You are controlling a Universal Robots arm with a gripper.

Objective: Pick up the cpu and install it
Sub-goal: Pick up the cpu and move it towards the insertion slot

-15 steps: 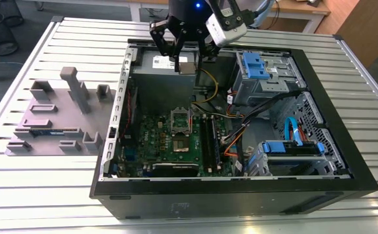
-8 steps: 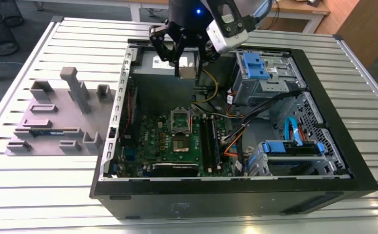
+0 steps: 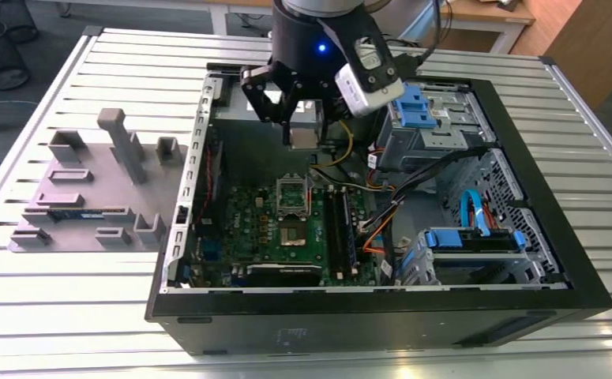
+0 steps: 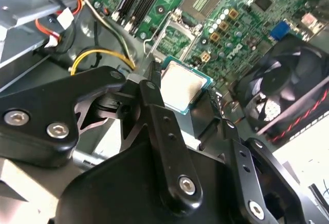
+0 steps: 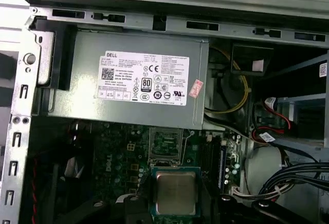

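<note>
The cpu (image 4: 182, 85), a small square chip with a silvery top and green edge, is clamped between my gripper's black fingers (image 4: 152, 93). In the first wrist view the cpu (image 5: 176, 192) hangs just short of the open metal-framed socket (image 5: 165, 146) on the green board (image 5: 123, 157). In the exterior view my gripper (image 3: 303, 144) holds the cpu (image 3: 303, 136) inside the open computer case, above the board (image 3: 274, 237) and behind the socket (image 3: 292, 197), towards the power supply.
A grey power-supply box (image 5: 128, 80) fills the case's back corner. Yellow and orange cables (image 4: 103, 54), a black fan (image 4: 288, 90) and a drive cage with blue clips (image 3: 427, 110) stand around the board. A grey parts fixture (image 3: 84, 197) lies on the exterior view's left.
</note>
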